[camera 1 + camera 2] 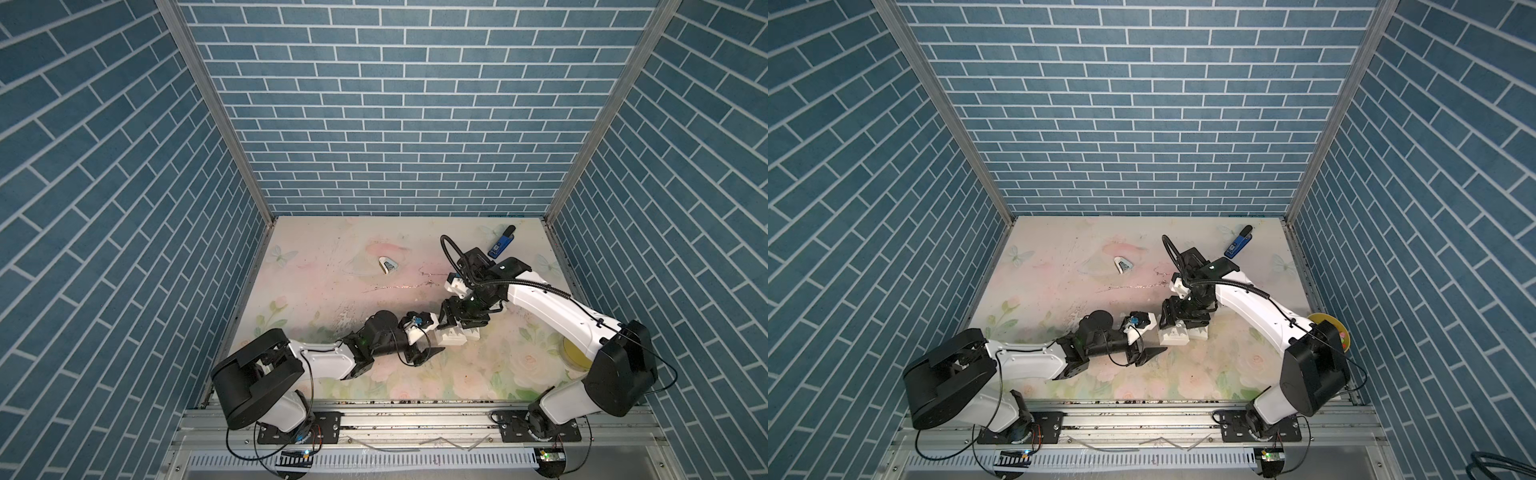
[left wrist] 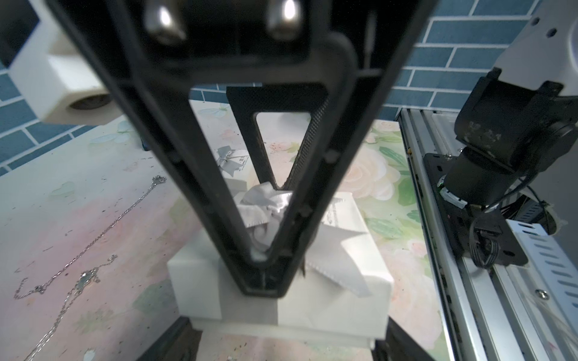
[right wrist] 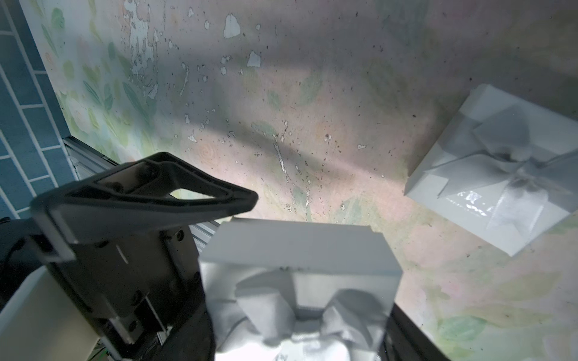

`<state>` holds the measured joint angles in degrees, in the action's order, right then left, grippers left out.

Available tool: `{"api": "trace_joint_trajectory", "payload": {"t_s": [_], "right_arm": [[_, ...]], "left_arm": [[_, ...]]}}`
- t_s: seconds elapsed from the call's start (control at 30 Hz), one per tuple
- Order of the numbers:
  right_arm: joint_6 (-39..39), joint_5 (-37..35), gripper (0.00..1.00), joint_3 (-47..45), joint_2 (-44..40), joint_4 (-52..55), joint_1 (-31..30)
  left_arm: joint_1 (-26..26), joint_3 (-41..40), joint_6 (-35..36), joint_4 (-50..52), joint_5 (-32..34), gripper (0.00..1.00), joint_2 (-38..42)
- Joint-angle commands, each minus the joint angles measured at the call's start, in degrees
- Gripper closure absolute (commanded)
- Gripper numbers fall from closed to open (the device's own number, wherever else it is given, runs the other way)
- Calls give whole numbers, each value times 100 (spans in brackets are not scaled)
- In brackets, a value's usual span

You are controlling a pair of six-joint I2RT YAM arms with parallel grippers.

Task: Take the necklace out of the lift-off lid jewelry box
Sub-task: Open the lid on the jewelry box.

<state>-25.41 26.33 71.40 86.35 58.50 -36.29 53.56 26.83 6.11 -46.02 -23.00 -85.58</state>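
**Rail, two arms, ribboned jewelry box: counter stock**

Aluminium rail, nearest edge of the cell; both arm bases are bolted to it.

Counter: floral print, scuffed and speckled, enclosed by blue brick-pattern walls.

Jewelry box: white and square, held up above the counter toward the near side, between the two arms. Its lid is seated on the base and carries a silver ribbon bow.

Right hand: reaches down from above. Its jaws are set against two opposite sides of the lid and grip it.

Left hand: is held level above the counter, with one finger on either side of the box base. Whether the fingers touch the base cannot be told.

Second white box: has the same ribbon and its lid is on. It sits on the counter, lower than the first and just to its side.

Necklace: a thin silver chain lying loose on the bare counter outside both boxes, on the far side of them in both top views.

Small white piece with a blue inside: lies beyond the necklace.

Blue and black item: sits near the far right corner.

Yellow dish: partly hidden behind the right arm.
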Motion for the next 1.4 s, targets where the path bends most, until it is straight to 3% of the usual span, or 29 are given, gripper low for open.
{"api": "trace_joint_trajectory", "payload": {"t_s": [0.0,0.5,1.37], "right_arm": [[185,109,27,51,-144,153,34],[176,228,26,-3,-196,56,96],[511,804,21,121,-190,231,492]], "left_arm": [[38,77,-237,-435,-168,20,-79],[28,38,-425,-410,-235,49,15],[27,-244,-431,78,-125,58,607]]}}
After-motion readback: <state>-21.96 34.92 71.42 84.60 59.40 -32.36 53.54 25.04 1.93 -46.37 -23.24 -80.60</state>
